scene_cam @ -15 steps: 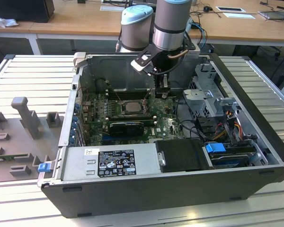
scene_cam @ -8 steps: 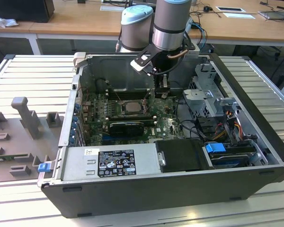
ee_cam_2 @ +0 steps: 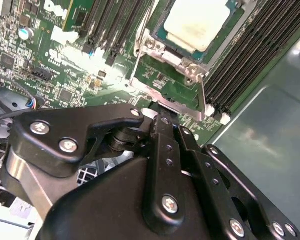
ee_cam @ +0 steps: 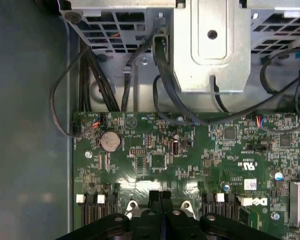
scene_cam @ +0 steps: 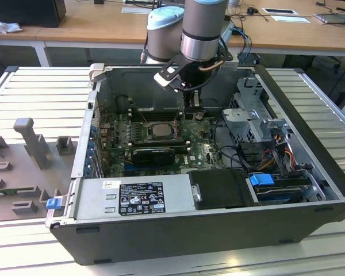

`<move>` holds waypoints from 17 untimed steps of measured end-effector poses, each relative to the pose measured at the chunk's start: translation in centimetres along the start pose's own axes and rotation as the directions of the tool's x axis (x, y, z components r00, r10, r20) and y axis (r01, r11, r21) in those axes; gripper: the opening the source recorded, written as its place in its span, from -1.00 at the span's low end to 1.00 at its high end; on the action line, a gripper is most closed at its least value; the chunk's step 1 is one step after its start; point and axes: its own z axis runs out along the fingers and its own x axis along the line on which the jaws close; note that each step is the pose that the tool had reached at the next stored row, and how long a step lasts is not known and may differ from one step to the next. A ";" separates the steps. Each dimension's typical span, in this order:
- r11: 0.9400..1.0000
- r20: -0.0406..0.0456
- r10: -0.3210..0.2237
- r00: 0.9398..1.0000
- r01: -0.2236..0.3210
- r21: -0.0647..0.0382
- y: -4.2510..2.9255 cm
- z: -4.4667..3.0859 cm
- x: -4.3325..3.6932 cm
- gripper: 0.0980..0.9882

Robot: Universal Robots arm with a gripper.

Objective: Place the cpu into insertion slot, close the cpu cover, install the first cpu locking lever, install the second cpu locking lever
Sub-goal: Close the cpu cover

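The cpu (scene_cam: 158, 129) lies flat in the insertion slot (scene_cam: 145, 131) on the green board inside the open computer case. In the second wrist view the pale cpu (ee_cam_2: 196, 22) lies uncovered beside the silvery cpu cover (ee_cam_2: 176, 56), which stands open. A thin wire locking lever (ee_cam_2: 202, 95) runs along one side of the socket's metal rim (ee_cam_2: 140, 82). My gripper (ee_cam_2: 160, 117) is shut, its black fingertips (ee_cam: 154, 197) pressed together just off the socket's edge. Nothing shows between them. In the exterior view the gripper (scene_cam: 194, 112) hangs to the right of the cpu.
Long black memory slots (ee_cam_2: 240, 55) flank the socket. A metal drive cage (ee_cam: 212, 45) with black cables (ee_cam: 90, 75) stands past the board, and a coin battery (ee_cam: 110, 141) sits on it. The power supply (scene_cam: 132, 198) fills the case front. Grey fixtures (scene_cam: 31, 141) stand outside on the exterior view's left.
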 end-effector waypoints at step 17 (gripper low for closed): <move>1.000 -0.001 -0.010 1.000 0.010 -0.001 -3.95 1.35 -0.01 -0.98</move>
